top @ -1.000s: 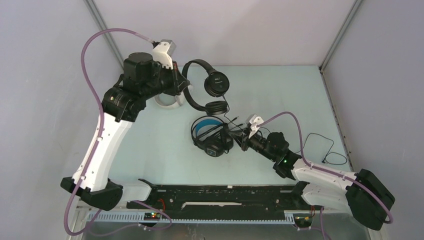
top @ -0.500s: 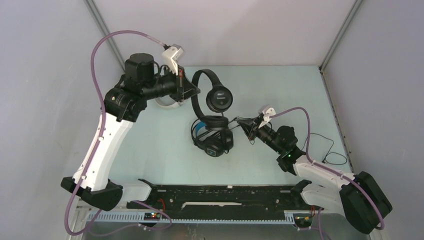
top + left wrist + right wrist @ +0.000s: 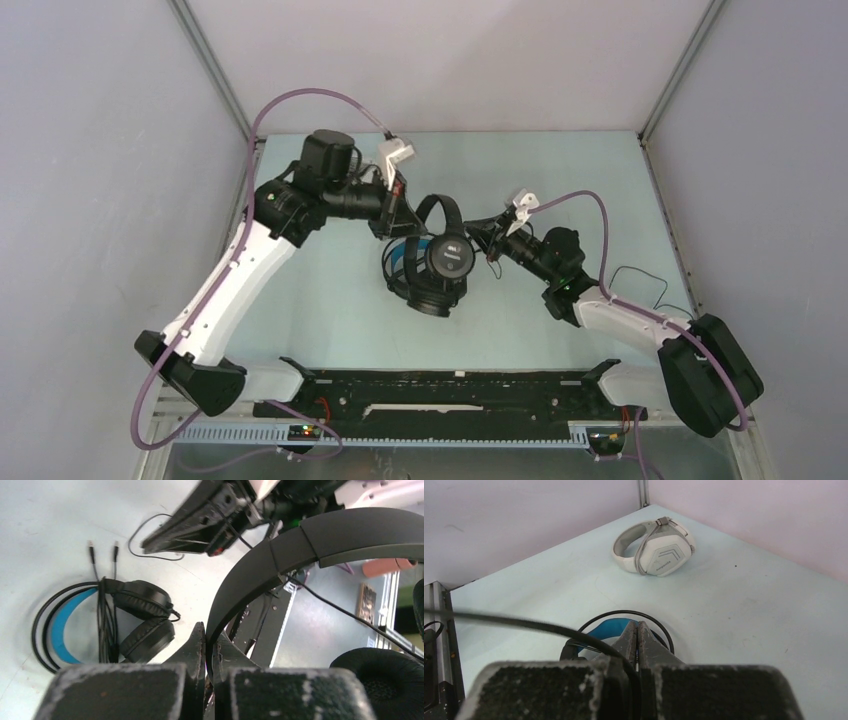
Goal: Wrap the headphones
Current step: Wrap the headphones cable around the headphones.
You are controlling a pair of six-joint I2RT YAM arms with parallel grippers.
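The slim all-black headphones [image 3: 449, 255] are held above the blue-lined headphones [image 3: 59, 627], which lie on the worktop [image 3: 749, 605]. Their headband is pinched in the left end effector [image 3: 207, 630], and their thin cable [image 3: 524, 625] is clamped in the closed right end effector [image 3: 638, 630]. Should the cable be drawn too taut, the headband could be dragged from the pinch, or the cable snagged on the set below.

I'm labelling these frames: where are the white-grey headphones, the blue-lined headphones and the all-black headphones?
white-grey headphones [image 3: 664, 555], right wrist view, on the ear cup's outer shell.
blue-lined headphones [image 3: 60, 625], left wrist view, on the headband's blue lining.
all-black headphones [image 3: 305, 542], left wrist view, on the headband's arch.
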